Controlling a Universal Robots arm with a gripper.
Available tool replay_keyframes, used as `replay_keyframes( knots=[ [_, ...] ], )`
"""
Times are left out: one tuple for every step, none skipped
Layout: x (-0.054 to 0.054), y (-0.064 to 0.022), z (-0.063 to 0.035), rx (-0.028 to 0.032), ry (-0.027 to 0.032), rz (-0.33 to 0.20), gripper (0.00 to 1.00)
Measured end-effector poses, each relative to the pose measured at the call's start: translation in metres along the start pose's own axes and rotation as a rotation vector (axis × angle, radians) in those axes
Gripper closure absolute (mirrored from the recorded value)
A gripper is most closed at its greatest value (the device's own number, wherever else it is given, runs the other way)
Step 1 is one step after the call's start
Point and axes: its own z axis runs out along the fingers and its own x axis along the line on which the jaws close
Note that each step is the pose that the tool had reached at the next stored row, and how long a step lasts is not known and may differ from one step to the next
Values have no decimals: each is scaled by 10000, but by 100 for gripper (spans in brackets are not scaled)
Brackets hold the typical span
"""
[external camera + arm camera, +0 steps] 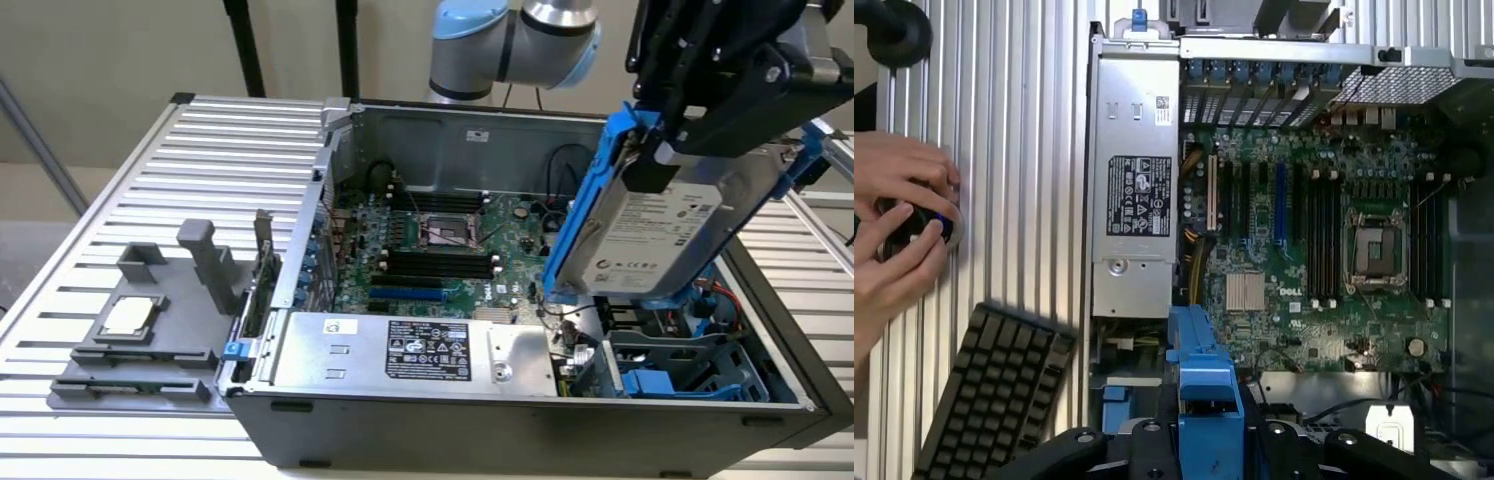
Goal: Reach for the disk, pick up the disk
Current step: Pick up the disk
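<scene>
Disk (663, 215) hangs tilted above the open computer case (534, 420), clamped by its blue carrier in the closed gripper (687, 140). Picking up looks done; any further lift must clear the case's drive bay.

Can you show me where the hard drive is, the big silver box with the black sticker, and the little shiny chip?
Silver-grey metal disk in blue plastic carrier (667, 235), exterior view, white label.
Large silver metal box (414, 350), exterior view, black label.
Small square silver chip (130, 314), exterior view, top face.
</scene>
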Motion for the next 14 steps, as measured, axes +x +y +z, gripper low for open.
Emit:
replay_keyframes(
  knots=[
    [16, -45, -3, -3, 1, 1, 67],
    [32, -89, -5, -6, -1, 0, 67],
    [49, -135, -9, -8, 0, 0, 67],
    [66, -182, -12, -11, 1, 0, 67],
    [82, -228, -15, -13, 0, 1, 67],
    [97, -271, -17, -15, 0, 0, 67],
    [114, -317, -20, -18, 0, 0, 67],
    [130, -362, -23, -20, 0, 1, 67],
    [145, -407, -26, -22, 1, 1, 67],
    [160, -456, -28, -25, 0, 0, 67],
    [171, -501, -30, -27, 2, 1, 67],
    [180, -546, -32, -28, 0, 2, 67],
    [187, -593, -33, -29, 1, 0, 67],
    [191, -634, -35, -29, 1, -4, 67]
  ],
)
